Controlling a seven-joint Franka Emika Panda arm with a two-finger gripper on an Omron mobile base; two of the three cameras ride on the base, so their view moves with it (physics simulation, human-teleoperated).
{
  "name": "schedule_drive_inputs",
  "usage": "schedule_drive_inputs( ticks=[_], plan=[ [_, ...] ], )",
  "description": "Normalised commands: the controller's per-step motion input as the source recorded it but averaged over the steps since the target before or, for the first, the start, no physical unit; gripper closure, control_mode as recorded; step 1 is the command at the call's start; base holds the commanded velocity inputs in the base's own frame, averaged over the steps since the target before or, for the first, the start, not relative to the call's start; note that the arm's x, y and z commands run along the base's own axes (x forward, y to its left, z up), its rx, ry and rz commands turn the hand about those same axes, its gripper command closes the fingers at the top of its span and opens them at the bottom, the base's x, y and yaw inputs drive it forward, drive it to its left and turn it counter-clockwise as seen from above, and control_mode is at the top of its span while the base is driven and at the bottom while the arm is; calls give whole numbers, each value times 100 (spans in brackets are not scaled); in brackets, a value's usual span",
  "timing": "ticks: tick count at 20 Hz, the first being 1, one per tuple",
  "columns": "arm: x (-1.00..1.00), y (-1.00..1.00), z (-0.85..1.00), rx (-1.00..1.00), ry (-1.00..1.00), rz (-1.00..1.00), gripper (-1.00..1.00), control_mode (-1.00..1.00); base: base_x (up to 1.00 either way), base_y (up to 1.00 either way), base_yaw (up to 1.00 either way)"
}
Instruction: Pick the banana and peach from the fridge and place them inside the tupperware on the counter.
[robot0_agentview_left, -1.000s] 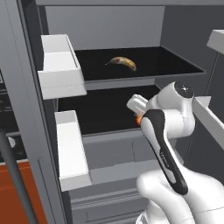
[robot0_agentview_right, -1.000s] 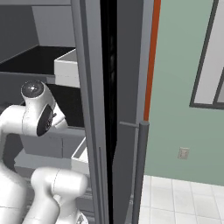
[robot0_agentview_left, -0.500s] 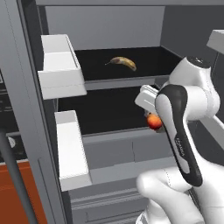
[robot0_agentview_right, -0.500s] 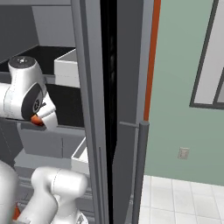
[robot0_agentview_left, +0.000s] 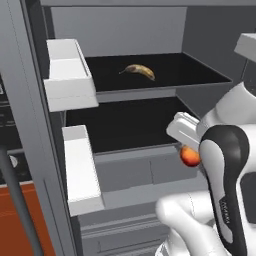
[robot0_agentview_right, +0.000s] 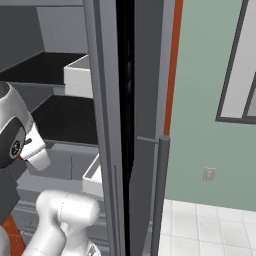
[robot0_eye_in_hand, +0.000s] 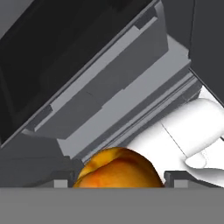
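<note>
— One fruit in the clamp right now: peach (robot0_eye_in_hand: 117, 169) wedged between the two tips of the gripper (robot0_eye_in_hand: 117, 175), jaws closed on its flanks, out in front of the open fridge (robot0_agentview_left: 145, 165) at about drawer height.

— And from the left base view?

— Same story. Peach (robot0_agentview_left: 189, 156) tucked under the hand, off the shelf, hanging free just in front of the lower shelf. Banana (robot0_agentview_left: 140, 71) lying alone on the upper black shelf, well apart from the arm.

— Handling notes on the peach?

— Light, round, probably a bit soft-skinned and smooth. Squeezed across the widest part, which looks right for a ball shape; any off-centre hold likely to let it roll out. Gentle pressure advisable, not a hard pinch.

— And the banana, when its turn comes?

— Light too, curved, overripe-looking, so likely soft and easy to bruise. Best taken across the middle of the curve, jaws square to its length, not by the dark ends. Lying flat on the shelf, so fingertips needed low, close to the shelf surface.

— Tupperware and counter?

— Nothing to report on either from these angles.
</note>
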Motion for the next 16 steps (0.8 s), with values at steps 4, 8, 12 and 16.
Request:
schedule_drive_inputs(
  ticks=[4, 8, 12, 16],
  plan=[
    [0, 0, 0, 0, 0, 0, 100, 100, -100, 0, -10],
    [0, 0, 0, 0, 0, 0, 100, 100, -100, 5, -1],
    [0, 0, 0, 0, 0, 0, 100, 100, -100, 20, 0],
    [0, 0, 0, 0, 0, 0, 100, 100, -91, 31, 10]
  ],
)
